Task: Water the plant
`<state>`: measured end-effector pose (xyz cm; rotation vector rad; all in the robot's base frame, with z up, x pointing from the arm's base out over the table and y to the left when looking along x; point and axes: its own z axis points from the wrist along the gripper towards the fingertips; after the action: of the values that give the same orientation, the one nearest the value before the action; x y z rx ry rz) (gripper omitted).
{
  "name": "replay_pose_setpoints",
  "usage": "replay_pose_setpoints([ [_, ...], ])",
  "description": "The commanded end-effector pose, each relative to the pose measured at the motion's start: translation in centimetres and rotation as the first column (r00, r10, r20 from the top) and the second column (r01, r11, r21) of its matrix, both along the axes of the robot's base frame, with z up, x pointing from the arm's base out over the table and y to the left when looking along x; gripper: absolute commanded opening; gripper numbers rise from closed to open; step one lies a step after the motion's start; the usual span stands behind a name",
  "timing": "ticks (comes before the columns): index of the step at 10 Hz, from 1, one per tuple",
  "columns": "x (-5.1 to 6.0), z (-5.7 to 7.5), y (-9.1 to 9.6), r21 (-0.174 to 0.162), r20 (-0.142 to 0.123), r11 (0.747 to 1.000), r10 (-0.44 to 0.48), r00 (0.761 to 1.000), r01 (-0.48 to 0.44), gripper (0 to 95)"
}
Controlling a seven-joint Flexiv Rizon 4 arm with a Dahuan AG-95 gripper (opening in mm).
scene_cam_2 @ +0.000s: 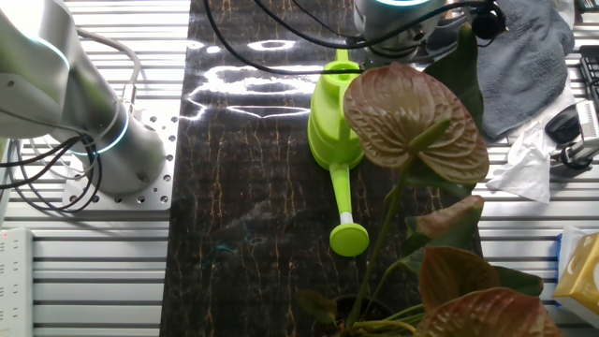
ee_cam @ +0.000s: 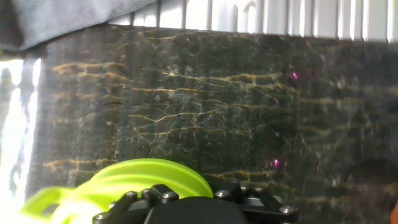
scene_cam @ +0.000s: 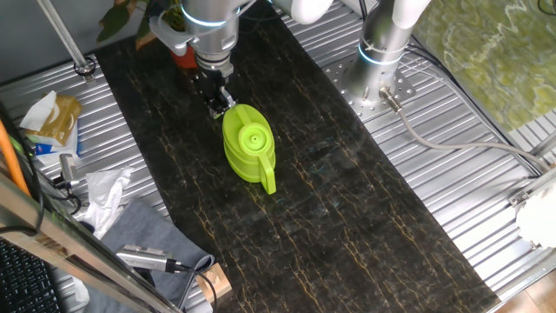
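Observation:
The plant has broad leaves [scene_cam_2: 412, 117] that fill the near right of the other fixed view. In one fixed view its red-orange pot [scene_cam: 182, 56] peeks out behind the arm at the top left. The lime-green watering can [scene_cam: 248, 143] stands on the dark mat, and its spout [scene_cam_2: 344, 201] points toward the plant. My gripper [scene_cam: 221, 104] is at the can's far rim, on the plant side. In the hand view only the gripper's black body [ee_cam: 199, 208] shows, with the can's green curve [ee_cam: 137, 177] right against it. The fingertips are hidden, so the grip is unclear.
A second arm's base [scene_cam: 382, 61] stands on the ribbed metal table beside the black marbled mat [scene_cam: 347, 200]. A grey cloth [scene_cam: 148, 235], crumpled white paper [scene_cam: 104, 196], a yellow packet [scene_cam: 56, 117] and a wooden block [scene_cam: 213, 283] lie along the left edge.

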<state>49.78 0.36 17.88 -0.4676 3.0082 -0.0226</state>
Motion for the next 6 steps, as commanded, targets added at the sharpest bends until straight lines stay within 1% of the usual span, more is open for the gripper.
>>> replay_pose_setpoints([
  [1, -0.03, 0.03, 0.03, 0.0, 0.002, 1.0, -0.002, 1.0, 0.002, 0.0],
  [6, 0.0, 0.06, 0.05, 0.002, 0.006, 1.0, -0.013, 1.0, 0.013, 0.0],
])
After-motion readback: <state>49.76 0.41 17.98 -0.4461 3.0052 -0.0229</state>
